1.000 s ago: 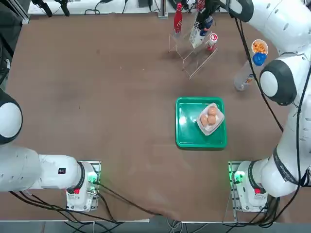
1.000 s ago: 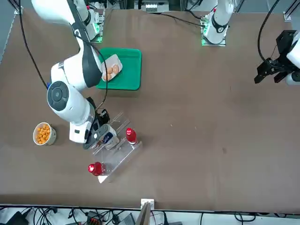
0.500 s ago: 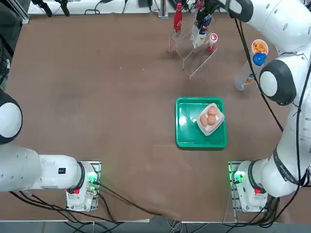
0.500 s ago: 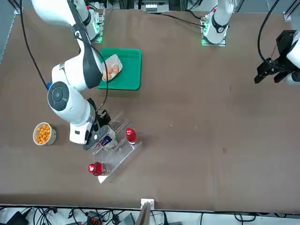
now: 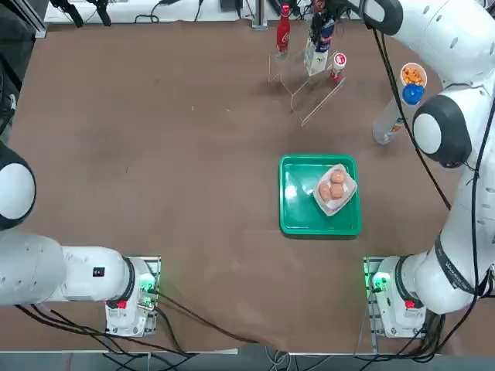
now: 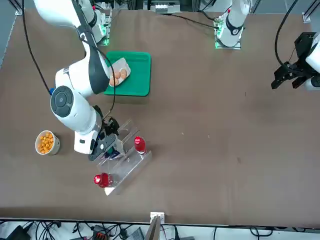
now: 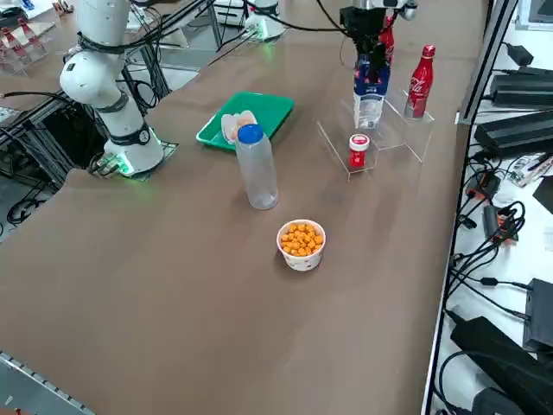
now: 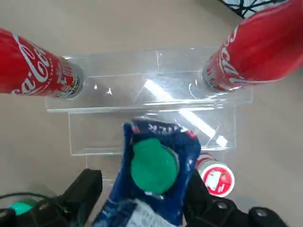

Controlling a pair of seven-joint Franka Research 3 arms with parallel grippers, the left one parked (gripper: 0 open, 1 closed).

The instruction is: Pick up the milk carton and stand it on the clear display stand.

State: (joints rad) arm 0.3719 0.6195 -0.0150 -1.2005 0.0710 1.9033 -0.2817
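Ok, your right gripper (image 8: 146,178) is at the clear display stand (image 8: 151,90), jaws spread either side of the milk carton (image 8: 154,168), grip released. Carton's btwn the fingers (image 8: 87,191), green cap up: you've a visible gap on one side; the other finger's right by it, can't tell re contact. In the right side view, carton's upright on the stand. Wrist view: you've got two red bottles (image 8: 40,66) on the stand's far tier, one near each end, w/ the small red jar w/ white-rimmed lid (image 8: 218,178) just beside the carton.
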